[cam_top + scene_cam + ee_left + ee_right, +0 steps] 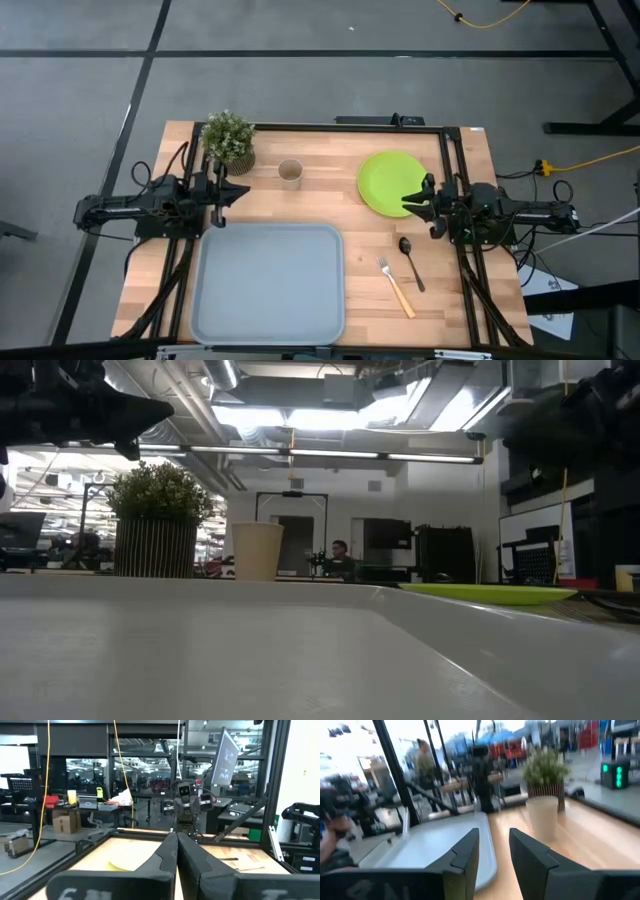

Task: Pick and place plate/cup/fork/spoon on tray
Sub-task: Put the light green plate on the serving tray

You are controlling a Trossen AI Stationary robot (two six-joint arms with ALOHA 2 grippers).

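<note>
The lime-green plate (388, 181) lies flat on the table at the far right. The tan cup (290, 174) stands upright at the far middle and also shows in the right wrist view (543, 817). The dark spoon (410, 260) and the orange-handled fork (397, 287) lie on the table right of the grey-blue tray (268, 283). My left gripper (243, 189) is shut and empty, in the air beyond the tray's far left corner. My right gripper (408, 203) is open and empty, above the plate's near right edge, fingers pointing toward the table's left.
A potted green plant (228, 140) stands at the far left, next to my left gripper. A black frame runs along the table's far and side edges. Bare wood lies between cup and plate. The low view shows the tray's rim (430, 622) close up.
</note>
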